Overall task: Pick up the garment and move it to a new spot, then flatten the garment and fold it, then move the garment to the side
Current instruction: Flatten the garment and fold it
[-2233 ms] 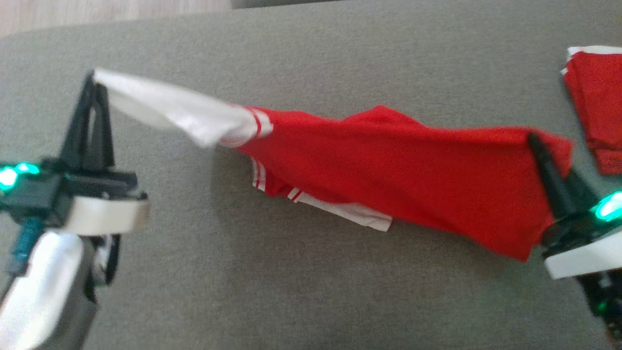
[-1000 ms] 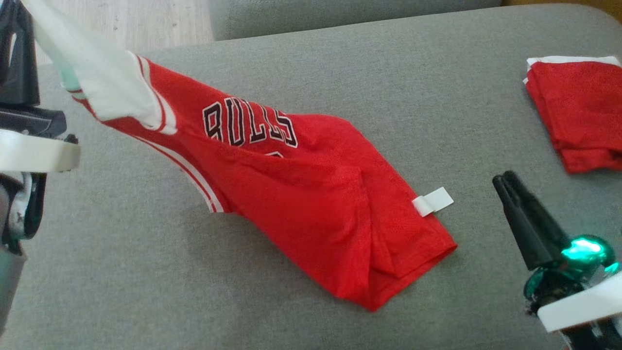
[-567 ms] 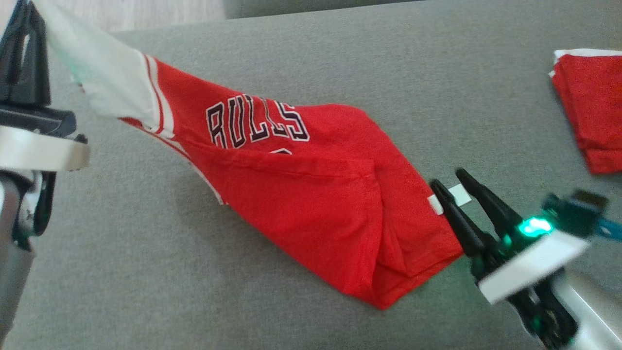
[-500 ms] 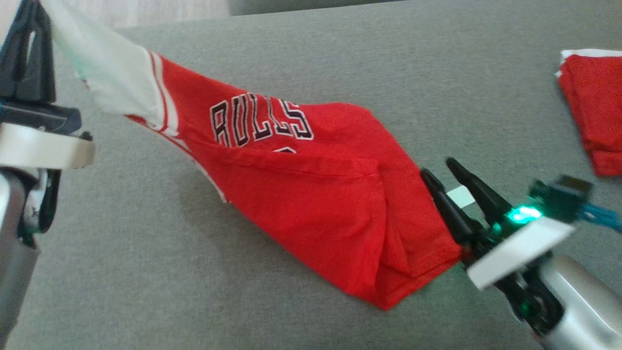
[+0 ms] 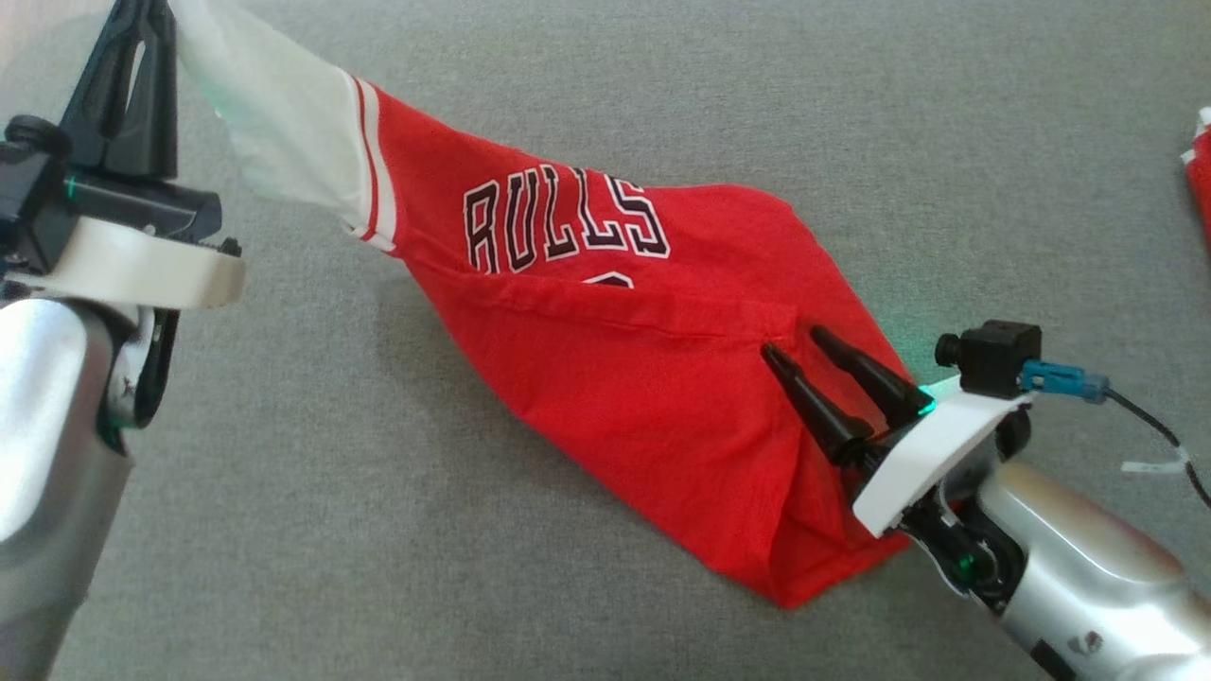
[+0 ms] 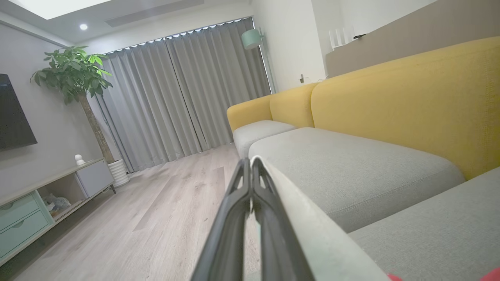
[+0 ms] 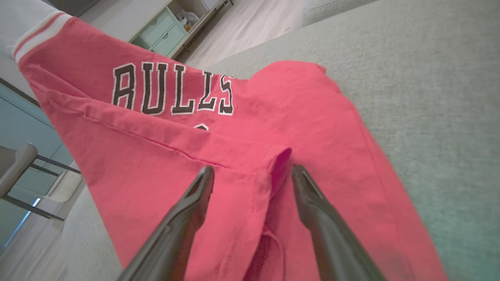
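Obs: left pincer [image 5: 142, 24] clamped fully shut on the white sleeve end [image 5: 284, 123] of the red garment [image 5: 605, 378], held high so the cloth slants taut down to its hem, which lies on the grey sofa cushion [image 5: 284, 530]. Right pincer [image 5: 797, 342] wide open, holding nothing, its 2 fingers straddling a raised crease [image 7: 279, 164] near the hem, probably to nip it for spreading. Right forearm reaches in low from lower right, fingers aimed up-left.

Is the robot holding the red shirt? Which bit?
The shut left gripper pinches the red and white BULLS jersey by its white end; the open right gripper holds nothing.
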Available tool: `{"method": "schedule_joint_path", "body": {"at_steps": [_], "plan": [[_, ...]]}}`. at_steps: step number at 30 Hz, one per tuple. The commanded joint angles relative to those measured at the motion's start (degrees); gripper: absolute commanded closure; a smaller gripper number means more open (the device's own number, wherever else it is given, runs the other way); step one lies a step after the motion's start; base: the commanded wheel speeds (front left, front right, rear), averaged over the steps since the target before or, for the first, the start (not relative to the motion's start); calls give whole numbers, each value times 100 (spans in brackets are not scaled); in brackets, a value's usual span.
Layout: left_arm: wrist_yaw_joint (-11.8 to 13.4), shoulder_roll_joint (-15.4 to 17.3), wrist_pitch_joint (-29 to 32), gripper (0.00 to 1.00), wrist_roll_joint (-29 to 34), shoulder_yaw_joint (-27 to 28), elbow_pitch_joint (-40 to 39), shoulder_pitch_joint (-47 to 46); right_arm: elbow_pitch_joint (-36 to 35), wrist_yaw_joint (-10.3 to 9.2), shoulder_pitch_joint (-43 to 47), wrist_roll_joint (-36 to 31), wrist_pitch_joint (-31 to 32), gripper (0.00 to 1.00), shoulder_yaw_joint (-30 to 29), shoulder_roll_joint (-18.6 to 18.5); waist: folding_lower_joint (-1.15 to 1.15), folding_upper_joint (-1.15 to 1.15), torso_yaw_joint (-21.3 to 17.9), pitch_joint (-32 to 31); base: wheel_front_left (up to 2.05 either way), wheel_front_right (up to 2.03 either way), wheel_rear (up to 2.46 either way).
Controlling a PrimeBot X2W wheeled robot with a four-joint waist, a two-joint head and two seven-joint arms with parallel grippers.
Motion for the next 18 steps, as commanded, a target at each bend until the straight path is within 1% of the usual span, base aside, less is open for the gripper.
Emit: {"method": "schedule_joint_path", "body": {"at_steps": [1,2,5,6,7,8,9,13,15,18], "plan": [[-2,207,-54,100,47,243,-107,-352,-82,-4,-109,91,-103,0,108,-76,-1,0,12,13,0,0,0],[-4,198,-67,100,43,237,-83,-362,-54,-4,-157,148,-138,0,191,-88,-1,0,18,21,0,0,0],[-5,173,-98,100,37,216,-29,-393,45,-4,-285,328,-216,13,408,-116,-1,0,34,40,0,0,0],[-6,167,-106,100,35,210,-13,-403,79,-4,-328,380,-238,16,477,-124,-1,0,38,45,0,0,0],[-6,161,-115,100,33,205,2,-412,110,-4,-369,425,-267,17,545,-131,-1,0,42,48,0,0,0],[-6,156,-123,100,30,201,17,-422,138,-4,-405,473,-296,20,609,-136,-1,0,45,50,0,0,0],[-4,149,-131,100,25,197,31,-429,167,-4,-438,522,-325,32,669,-140,-1,0,48,50,0,0,0],[5,143,-150,100,9,190,69,-445,268,-4,-562,689,-421,65,884,-144,-1,0,48,56,0,0,0],[6,152,-156,100,-3,192,81,-447,293,-4,-621,762,-459,100,988,-148,-1,0,44,68,0,0,0],[11,167,-168,100,-19,199,101,-451,290,-4,-709,882,-502,100,1138,-175,-1,0,40,93,0,0,0]]}}
